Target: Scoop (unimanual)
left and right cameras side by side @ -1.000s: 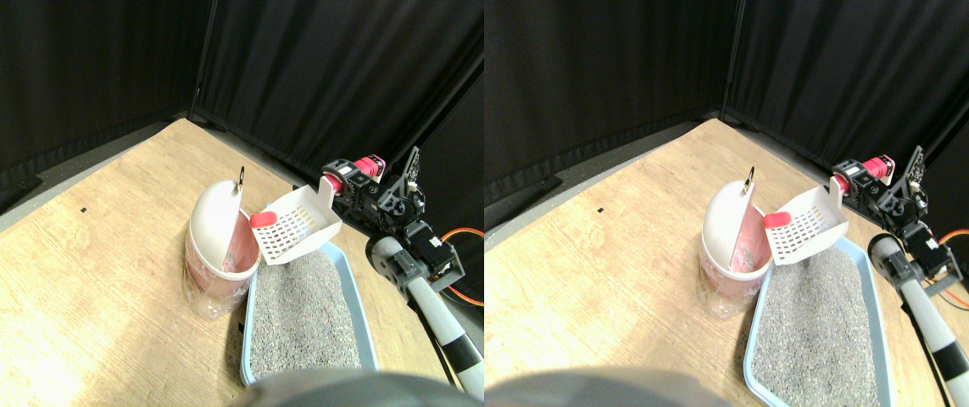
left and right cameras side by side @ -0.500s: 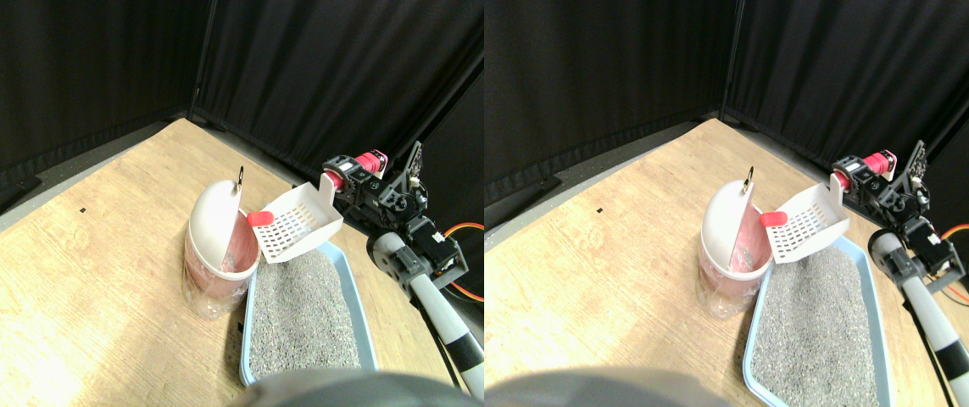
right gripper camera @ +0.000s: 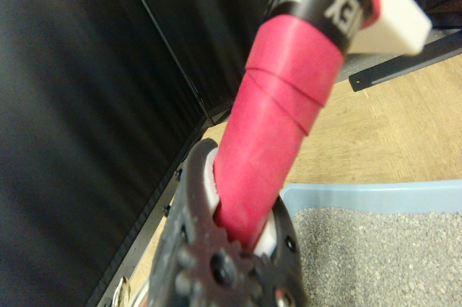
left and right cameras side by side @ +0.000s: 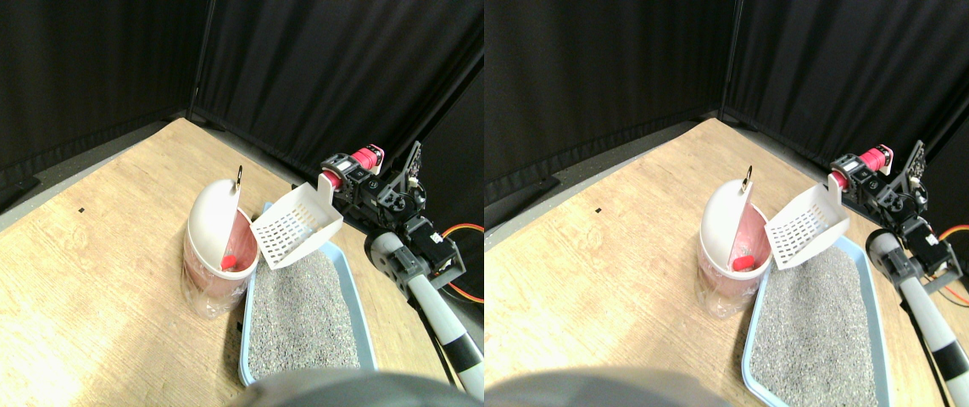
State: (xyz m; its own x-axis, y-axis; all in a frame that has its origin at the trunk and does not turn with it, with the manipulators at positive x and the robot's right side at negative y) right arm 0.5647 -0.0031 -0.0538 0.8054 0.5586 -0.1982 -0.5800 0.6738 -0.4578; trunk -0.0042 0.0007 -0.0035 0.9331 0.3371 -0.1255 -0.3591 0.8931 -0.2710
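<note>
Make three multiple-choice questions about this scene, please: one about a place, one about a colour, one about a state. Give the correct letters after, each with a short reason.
1. Where is the small red piece?
A. Inside the bin
B. On the litter
C. On the wooden floor

2. What colour is the rim of the litter tray?
A. Green
B. Light blue
C. Yellow

3. What does the white slotted scoop carry?
A. A heap of litter
B. The red piece
C. Nothing that can be seen

Answers:
1. A: the red piece lies within the open mouth of the white-lidded bin, beside the tray.
2. B: the rim around the grey litter is light blue.
3. C: the scoop is tipped toward the bin and its slotted face is bare; the right gripper holds it by the red wrapped handle.
</note>
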